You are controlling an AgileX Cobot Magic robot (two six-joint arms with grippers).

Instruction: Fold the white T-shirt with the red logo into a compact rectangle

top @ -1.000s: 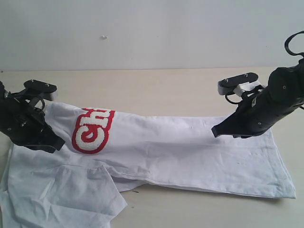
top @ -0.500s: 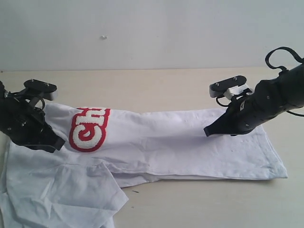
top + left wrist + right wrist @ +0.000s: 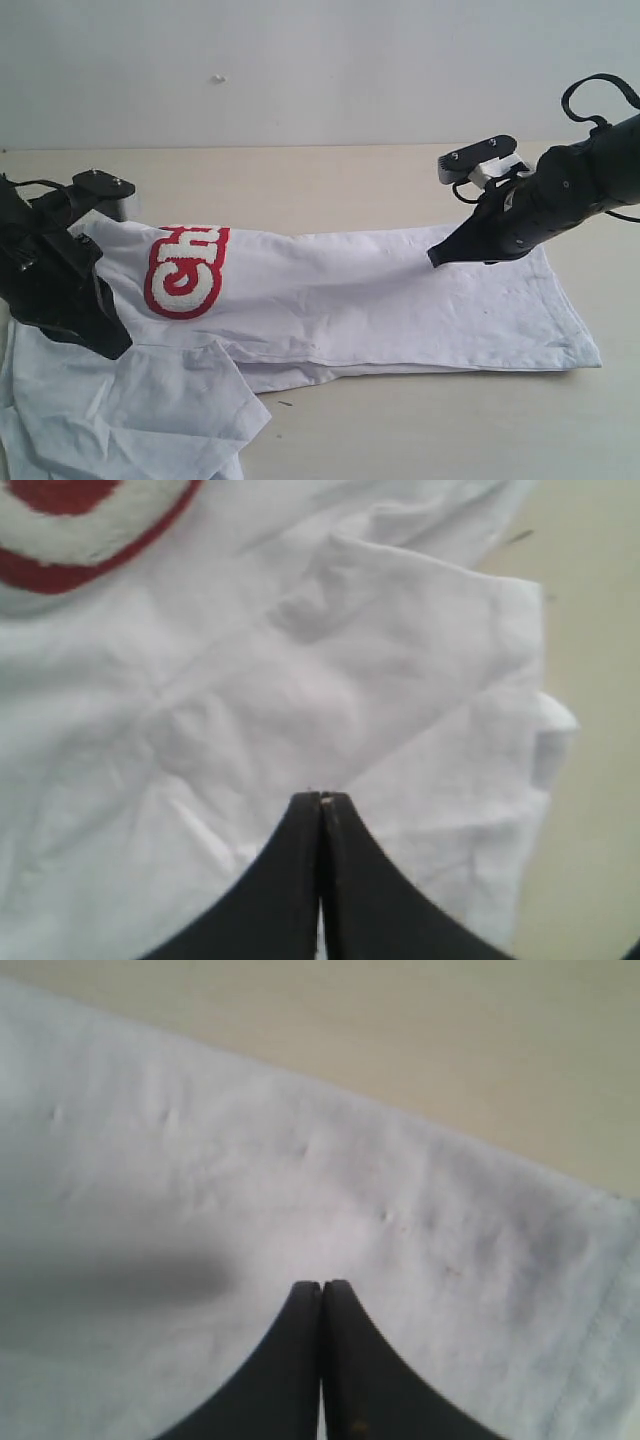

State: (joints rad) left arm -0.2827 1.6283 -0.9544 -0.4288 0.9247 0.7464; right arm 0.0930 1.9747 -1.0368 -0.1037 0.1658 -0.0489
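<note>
The white T-shirt lies across the table as a long band, its hem at the right. Part of the red logo shows near the left end, and its edge appears in the left wrist view. A loose sleeve spreads at the front left. My left gripper is shut above the sleeve cloth, with nothing seen between its tips. My right gripper is shut over the shirt's back edge near the hem; its tips hold no cloth.
The beige table runs behind and in front of the shirt. A white wall stands at the back. A small dark speck lies on the table by the sleeve. Bare table also shows past the shirt's edge.
The shirt's right end slid left and settled flat. My right gripper moved left and back a little. My left gripper rose and moved forward over the sleeve area.
</note>
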